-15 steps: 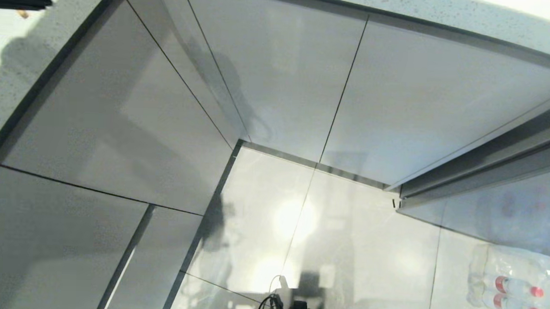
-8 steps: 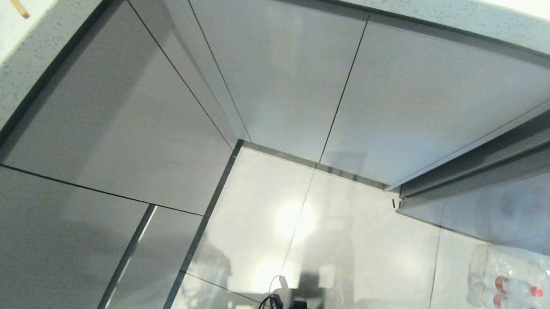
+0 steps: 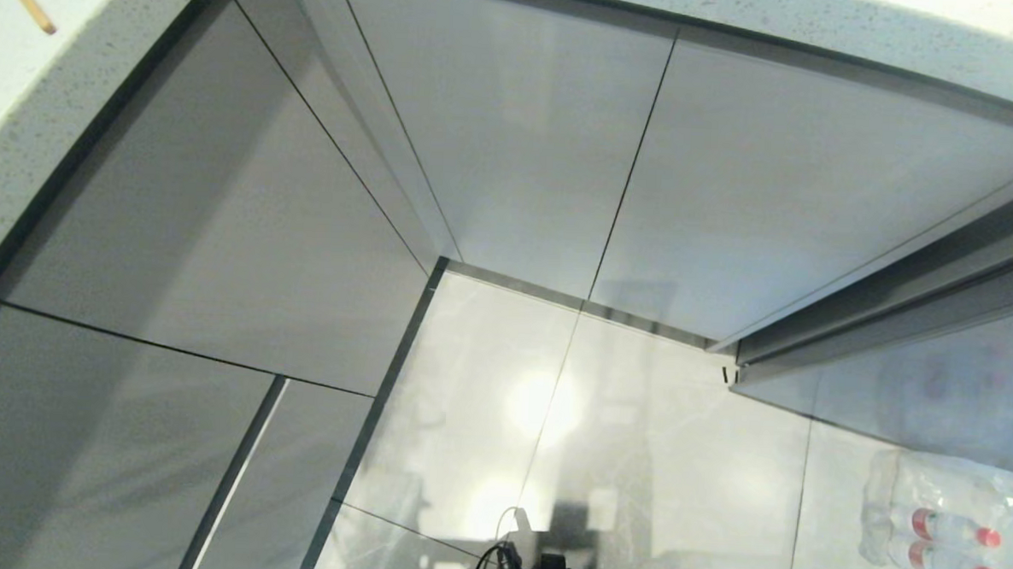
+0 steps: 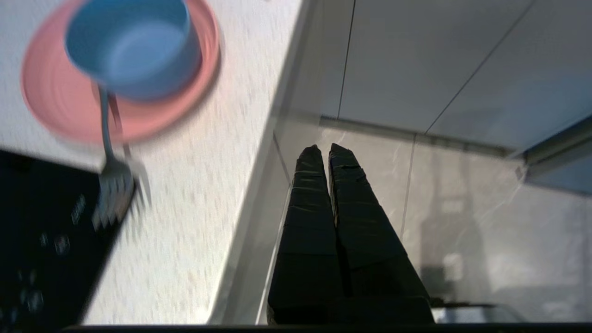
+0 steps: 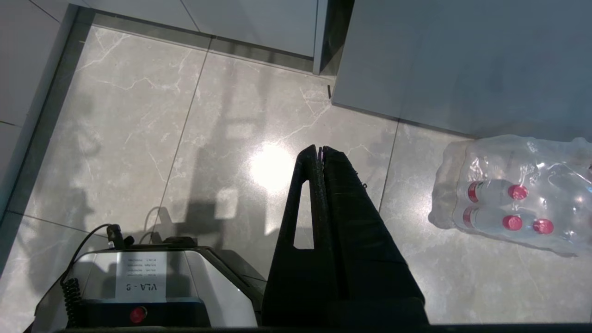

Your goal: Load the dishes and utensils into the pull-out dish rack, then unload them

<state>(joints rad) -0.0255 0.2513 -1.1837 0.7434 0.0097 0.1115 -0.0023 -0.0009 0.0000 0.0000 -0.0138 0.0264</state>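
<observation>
the pale grey cabinet fronts (image 3: 512,148) fill most of the head view, all shut, meeting at an inner corner above the glossy tiled floor (image 3: 637,427). the speckled white worktop (image 4: 194,185) runs along above them. on it, a little in from its front edge, sits the salmon-pink plate (image 4: 152,111), with the periwinkle-blue bowl (image 4: 129,46) standing on the plate. the fork (image 4: 111,175) lies with its handle on the plate under the bowl's side and its tines out over the edge of a black panel (image 4: 41,240) set in the worktop. a chopstick tip (image 3: 23,3) shows on the worktop at the head view's far left corner. a shrink-wrapped pack of red-capped bottles (image 5: 513,194) lies on the floor. the left gripper (image 4: 322,150) hangs off the worktop's edge over the floor, fingers pressed together and empty. the right gripper (image 5: 319,149) points at the floor above the robot's base (image 5: 152,286), fingers likewise closed on nothing.
</observation>
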